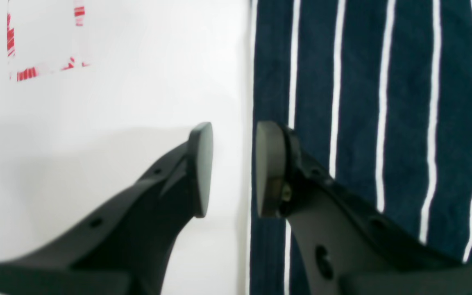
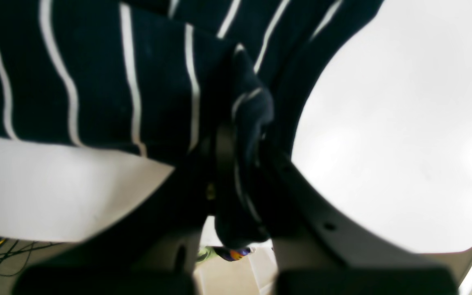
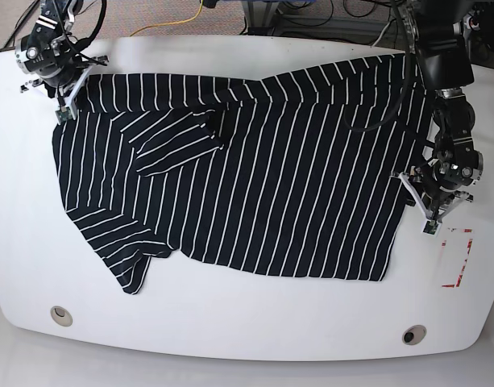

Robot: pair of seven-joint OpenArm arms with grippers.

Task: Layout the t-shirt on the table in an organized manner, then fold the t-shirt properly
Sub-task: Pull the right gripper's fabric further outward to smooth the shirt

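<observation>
The black, white-striped t-shirt [image 3: 271,185] lies spread over the white table [image 3: 247,330], with one sleeve [image 3: 178,137] folded onto its body. My right gripper [image 3: 65,107] is at the shirt's far left corner. In the right wrist view the right gripper [image 2: 240,164] is shut on a bunched fold of the t-shirt [image 2: 96,82]. My left gripper [image 3: 428,219] hovers at the shirt's right edge. In the left wrist view the left gripper [image 1: 234,170] is open and straddles that edge, one finger over the t-shirt [image 1: 363,102], the other over bare table [image 1: 117,90].
A red rectangular mark [image 3: 458,258] lies just right of the shirt, near the left gripper, and shows as the red mark [image 1: 47,69]. Two round metal holes [image 3: 60,314] [image 3: 413,334] sit near the front edge. Cables [image 3: 174,20] run behind the table.
</observation>
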